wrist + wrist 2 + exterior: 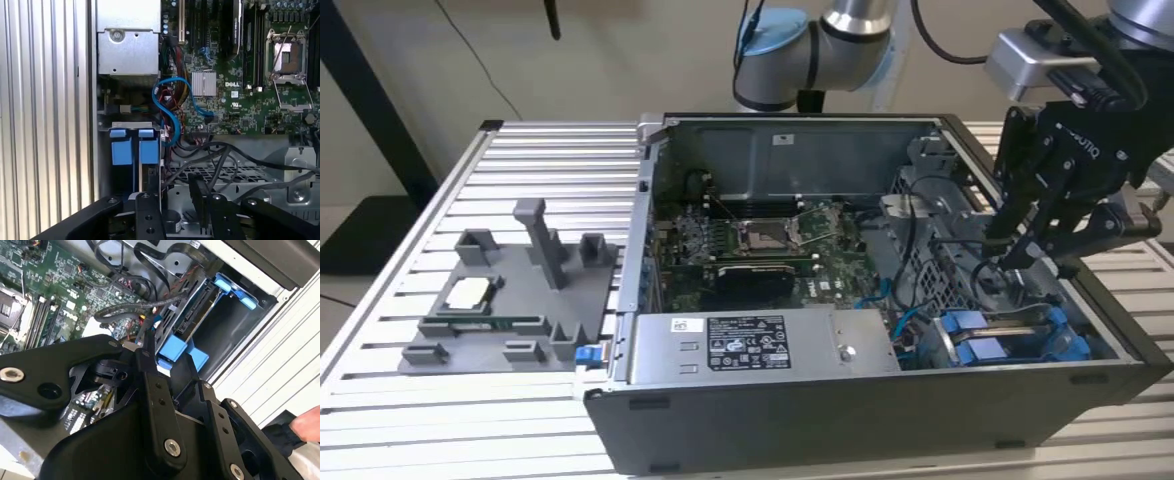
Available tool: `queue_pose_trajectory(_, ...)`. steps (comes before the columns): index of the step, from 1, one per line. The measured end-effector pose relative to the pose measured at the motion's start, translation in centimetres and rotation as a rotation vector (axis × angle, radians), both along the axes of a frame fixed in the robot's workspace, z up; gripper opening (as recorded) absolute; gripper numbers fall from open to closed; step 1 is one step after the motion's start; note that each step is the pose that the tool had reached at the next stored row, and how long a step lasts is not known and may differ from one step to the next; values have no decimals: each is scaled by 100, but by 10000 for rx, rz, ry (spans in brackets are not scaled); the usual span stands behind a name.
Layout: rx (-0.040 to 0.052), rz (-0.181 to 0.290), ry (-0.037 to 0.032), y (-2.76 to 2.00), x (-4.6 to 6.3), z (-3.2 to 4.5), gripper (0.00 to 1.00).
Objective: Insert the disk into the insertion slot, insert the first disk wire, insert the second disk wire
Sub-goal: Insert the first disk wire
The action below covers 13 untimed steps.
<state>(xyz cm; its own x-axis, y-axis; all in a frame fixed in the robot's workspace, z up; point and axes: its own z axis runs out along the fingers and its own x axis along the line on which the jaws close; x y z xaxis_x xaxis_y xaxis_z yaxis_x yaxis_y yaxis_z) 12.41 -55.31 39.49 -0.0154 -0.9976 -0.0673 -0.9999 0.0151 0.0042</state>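
Exterior view: gripper hangs just above the disk, seated in the insertion slot; the fingers are apart, not clamped. I'd bring the wire square to the disk, slowly.

1. The black gripper and its linkage take up the foreground, with the tip just beside blue plastic tabs.
2. The disk, in its blue carrier, sits inside the insertion slot.
3. Black cables cross the green motherboard toward the slot.
4. The ribbed white worktop lies outside the case.
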Motion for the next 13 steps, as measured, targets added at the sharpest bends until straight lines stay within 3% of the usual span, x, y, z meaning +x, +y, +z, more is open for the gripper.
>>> queue_pose_trajectory(7, 61, 2, -300, 88, -24, -41, 40)
queue_pose_trajectory(13, 61, 11, -479, 132, -56, -74, 40)
